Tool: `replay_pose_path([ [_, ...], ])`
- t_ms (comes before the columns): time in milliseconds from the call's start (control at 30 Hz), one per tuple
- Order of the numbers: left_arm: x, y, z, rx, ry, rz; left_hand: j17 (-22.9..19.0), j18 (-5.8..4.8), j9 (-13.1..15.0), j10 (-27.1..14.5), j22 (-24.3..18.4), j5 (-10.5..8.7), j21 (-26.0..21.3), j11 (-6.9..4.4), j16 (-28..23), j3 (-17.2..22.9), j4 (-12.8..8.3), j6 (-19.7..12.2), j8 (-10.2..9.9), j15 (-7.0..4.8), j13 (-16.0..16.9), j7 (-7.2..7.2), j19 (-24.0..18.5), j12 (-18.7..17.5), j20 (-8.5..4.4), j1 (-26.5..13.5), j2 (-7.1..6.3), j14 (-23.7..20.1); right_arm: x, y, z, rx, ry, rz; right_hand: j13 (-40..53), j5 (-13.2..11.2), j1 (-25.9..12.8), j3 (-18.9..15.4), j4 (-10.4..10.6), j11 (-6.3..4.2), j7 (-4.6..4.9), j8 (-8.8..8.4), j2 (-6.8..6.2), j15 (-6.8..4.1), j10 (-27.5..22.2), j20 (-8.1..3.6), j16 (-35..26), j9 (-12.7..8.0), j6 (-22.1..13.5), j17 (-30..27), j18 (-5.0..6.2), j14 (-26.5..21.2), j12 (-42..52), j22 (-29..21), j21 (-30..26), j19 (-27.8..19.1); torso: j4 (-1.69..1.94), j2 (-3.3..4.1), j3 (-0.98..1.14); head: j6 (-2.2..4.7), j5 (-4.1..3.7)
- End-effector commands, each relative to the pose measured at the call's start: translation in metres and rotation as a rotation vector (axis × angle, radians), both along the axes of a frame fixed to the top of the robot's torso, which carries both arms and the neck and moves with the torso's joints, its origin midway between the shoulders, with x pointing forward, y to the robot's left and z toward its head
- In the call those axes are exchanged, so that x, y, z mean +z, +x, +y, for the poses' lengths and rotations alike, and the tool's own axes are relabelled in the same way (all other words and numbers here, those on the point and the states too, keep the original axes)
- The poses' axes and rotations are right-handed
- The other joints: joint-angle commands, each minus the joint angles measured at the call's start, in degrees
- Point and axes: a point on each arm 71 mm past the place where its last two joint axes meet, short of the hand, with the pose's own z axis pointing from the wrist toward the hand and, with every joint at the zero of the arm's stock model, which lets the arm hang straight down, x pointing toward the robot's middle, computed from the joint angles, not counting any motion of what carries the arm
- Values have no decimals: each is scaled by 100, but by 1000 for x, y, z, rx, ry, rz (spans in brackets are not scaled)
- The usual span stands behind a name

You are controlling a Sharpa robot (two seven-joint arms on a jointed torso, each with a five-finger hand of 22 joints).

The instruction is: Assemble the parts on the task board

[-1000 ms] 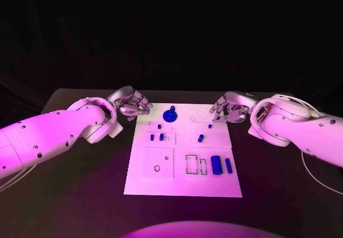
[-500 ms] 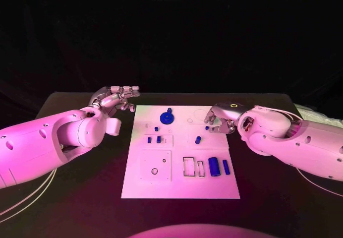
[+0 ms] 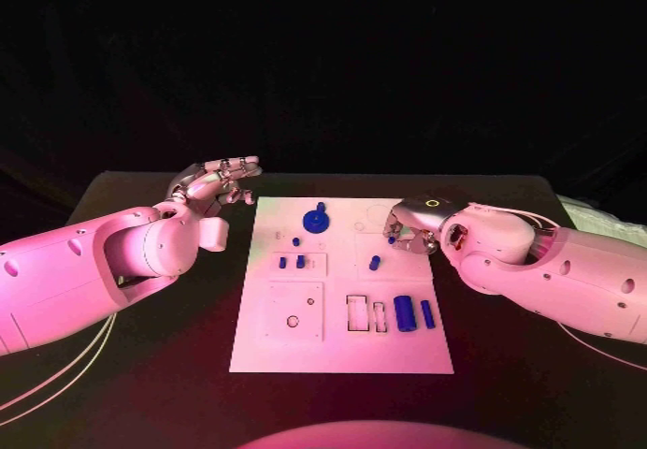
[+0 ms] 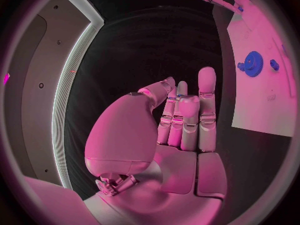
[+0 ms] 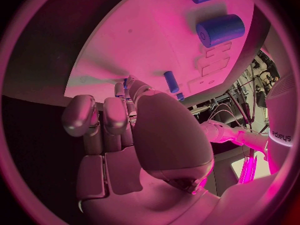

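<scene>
Two white arms reach in from the left and right edges of the frame over a black table. The task board, one flat white rectangular plate, lies in the centre of the frame, all four edges bordered by bare dark table. Blue parts on it: one toothed gear at upper centre; three small pegs at centre left; one short peg at centre right; one thick cylinder and one slim bar at lower right, beside two outlined rectangular recesses. The left hand hangs off the board's upper-left corner, its fingers fairly straight and close together, holding nothing. The right hand sits over the board's upper-right edge, fingers curled inward; whether they pinch a small blue part cannot be told.
</scene>
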Motion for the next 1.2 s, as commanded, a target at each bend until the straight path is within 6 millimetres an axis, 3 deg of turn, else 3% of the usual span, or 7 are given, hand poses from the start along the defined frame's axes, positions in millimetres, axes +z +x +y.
replay_pose_path([
  [33, 2, -1, -2, -16, -23, -12, -13, 38, -3, -40, -14, 15, -40, -29, -15, -47, -11, -7, 18, -7, 6, 9, -37, 43, 13, 30, 44, -50, -5, 0, 0, 2, -57, 28, -46, -41, 17, 112, -44, -1, 0, 1, 57, -60, 66, -39, -21, 7, 62, -11, 88, 141, -40, -6, -34, -8, -3, -3, 5, -19, 9],
  [633, 1, -1, -2, -20, -4, -5, -49, 37, -11, -106, -38, 22, -70, -12, -12, -75, -64, -57, 18, 2, 7, 29, -33, 84, 13, 100, 54, -65, -14, 0, 4, 2, -51, 74, -255, -71, -182, 499, -258, -30, -12, 25, 81, -96, 270, -85, -35, 32, 241, -18, 81, 158, -72, 22, -32, 24, -10, -5, 6, -60, 8],
  [833, 1, -1, -3, -22, 1, -5, -62, 39, -11, -112, -44, 23, -78, -11, -15, -78, -72, -61, 21, 2, 8, 31, -33, 92, 13, 111, 58, -69, -10, 1, 4, -10, -4, 21, -286, -74, -245, 667, -394, -36, 3, 62, 187, -29, 466, -52, -53, 71, 377, -65, 60, 183, -56, 109, 27, 80, -7, -10, 8, -63, -6],
  [1200, 1, -1, -2, -19, 6, -3, -81, 39, -12, -135, -50, 25, -84, -7, -14, -87, -102, -77, 28, 3, 9, 37, -28, 116, 13, 149, 66, -76, 9, -4, 3, -20, 96, -82, -299, -74, -281, 779, -503, -12, 30, 49, 173, -5, 521, -33, -27, 83, 393, -56, 50, 195, -89, 171, 71, 113, -3, -16, 2, -48, -35],
])
